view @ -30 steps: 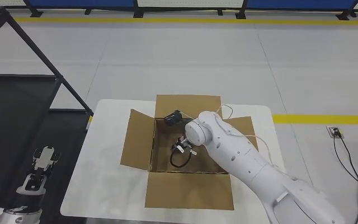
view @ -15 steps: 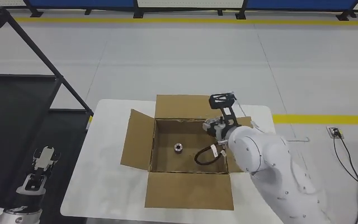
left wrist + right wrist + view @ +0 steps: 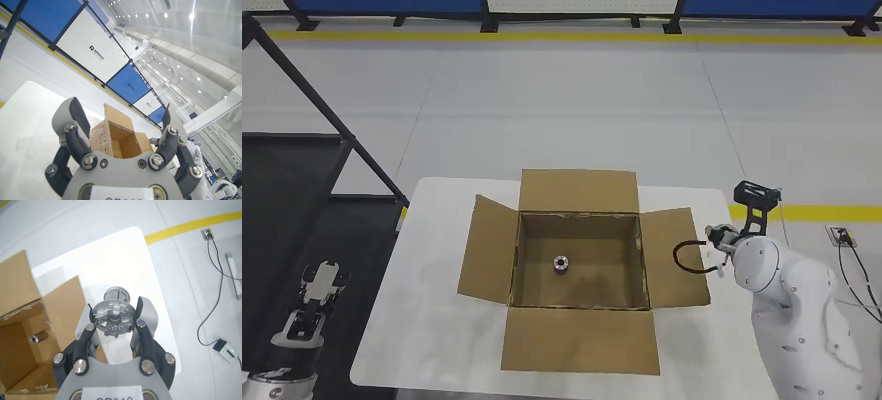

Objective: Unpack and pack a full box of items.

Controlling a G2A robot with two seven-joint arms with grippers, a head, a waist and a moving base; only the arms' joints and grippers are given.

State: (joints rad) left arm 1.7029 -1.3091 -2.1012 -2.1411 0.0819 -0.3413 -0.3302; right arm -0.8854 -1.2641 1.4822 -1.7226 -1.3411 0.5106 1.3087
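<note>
Right gripper (image 3: 115, 308): clamped on metal part (image 3: 113, 321).
Left gripper (image 3: 121, 109): spread wide, empty.
Surface: white table (image 3: 132, 256), open box (image 3: 582, 340).
Room: pale floor (image 3: 572, 110).

1 cylinder (image 3: 560, 264) in box (image 3: 582, 342) on table (image 3: 432, 330)

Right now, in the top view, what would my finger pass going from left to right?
Left gripper → cardboard box's left flap → small metal cylinder → cardboard box's right flap → right gripper, holding a metal part.
</note>
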